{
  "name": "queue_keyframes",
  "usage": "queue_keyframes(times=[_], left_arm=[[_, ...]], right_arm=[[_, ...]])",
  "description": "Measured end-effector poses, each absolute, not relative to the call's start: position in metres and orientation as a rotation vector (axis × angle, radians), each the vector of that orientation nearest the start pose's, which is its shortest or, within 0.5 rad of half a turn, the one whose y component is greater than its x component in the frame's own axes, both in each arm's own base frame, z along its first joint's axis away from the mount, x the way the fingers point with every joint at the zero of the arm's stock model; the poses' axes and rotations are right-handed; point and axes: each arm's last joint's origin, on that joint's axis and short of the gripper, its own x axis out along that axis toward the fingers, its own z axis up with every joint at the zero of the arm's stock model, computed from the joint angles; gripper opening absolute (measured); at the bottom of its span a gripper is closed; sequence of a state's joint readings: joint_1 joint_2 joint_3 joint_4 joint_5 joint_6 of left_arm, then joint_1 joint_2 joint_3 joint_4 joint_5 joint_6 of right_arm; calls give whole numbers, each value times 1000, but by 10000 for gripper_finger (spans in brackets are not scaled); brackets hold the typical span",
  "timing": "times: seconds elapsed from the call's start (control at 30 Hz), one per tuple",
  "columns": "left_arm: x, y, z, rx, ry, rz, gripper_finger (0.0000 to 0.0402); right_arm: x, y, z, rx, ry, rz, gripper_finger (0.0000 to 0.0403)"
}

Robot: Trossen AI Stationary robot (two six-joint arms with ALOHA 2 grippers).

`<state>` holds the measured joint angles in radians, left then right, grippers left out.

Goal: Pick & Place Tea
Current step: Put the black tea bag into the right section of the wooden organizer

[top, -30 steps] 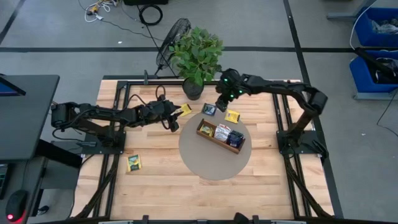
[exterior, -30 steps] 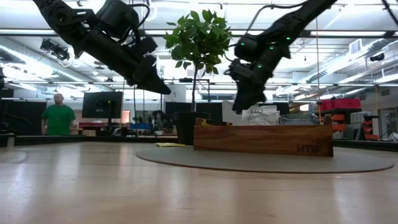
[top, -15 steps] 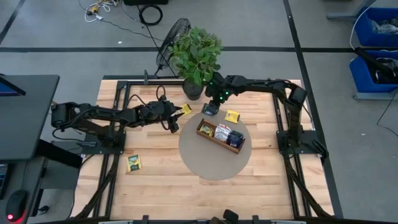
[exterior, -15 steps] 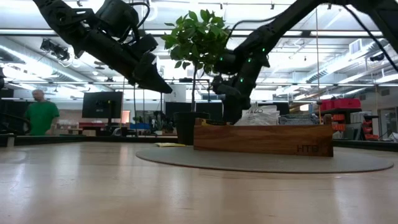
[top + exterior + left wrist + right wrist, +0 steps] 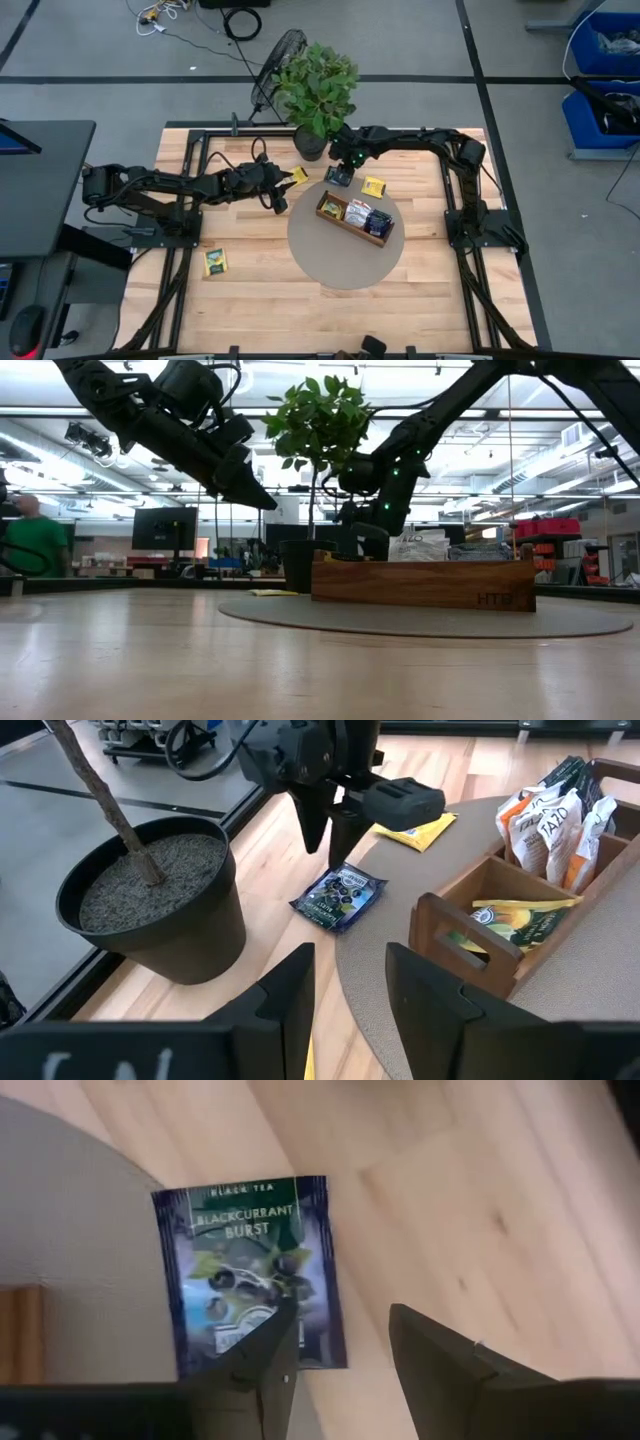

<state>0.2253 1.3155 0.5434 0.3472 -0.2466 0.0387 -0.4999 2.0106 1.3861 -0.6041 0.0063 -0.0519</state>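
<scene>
Dark right gripper [image 5: 342, 169] hangs with fingers parted and empty, just above the glossy dark blue square tea packet [image 5: 250, 1270] lying flat on the pale wooden table [image 5: 440, 285], between the round grey mat [image 5: 345, 268] and black plant pot [image 5: 150, 900]. Left gripper [image 5: 281, 200] waits nearby, open.

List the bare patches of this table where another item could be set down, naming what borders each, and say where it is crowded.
Bare wood runs along the near edge of the table, between the yellow packet and the round mat, and on the right past the mat. Crowded: between the plant pot and wooden box, where the right gripper hovers over the dark blue packet.
</scene>
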Motion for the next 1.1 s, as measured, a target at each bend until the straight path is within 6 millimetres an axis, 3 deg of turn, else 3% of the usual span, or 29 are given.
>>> queue_keyframes(times=[0.4,0.7,0.83,1.03,1.1], left_arm=[[250,65,192,41,437,457,131],[250,65,192,41,437,457,131],[250,65,192,41,437,457,131],[250,65,192,41,437,457,131],[250,65,192,41,437,457,131]], right_arm=[[342,-190,139,392,1216,-338,165],[340,-192,138,390,1209,-327,157],[341,-190,137,379,1211,-324,120],[338,-189,131,376,1210,-326,17],[337,-189,130,356,1220,-349,9]])
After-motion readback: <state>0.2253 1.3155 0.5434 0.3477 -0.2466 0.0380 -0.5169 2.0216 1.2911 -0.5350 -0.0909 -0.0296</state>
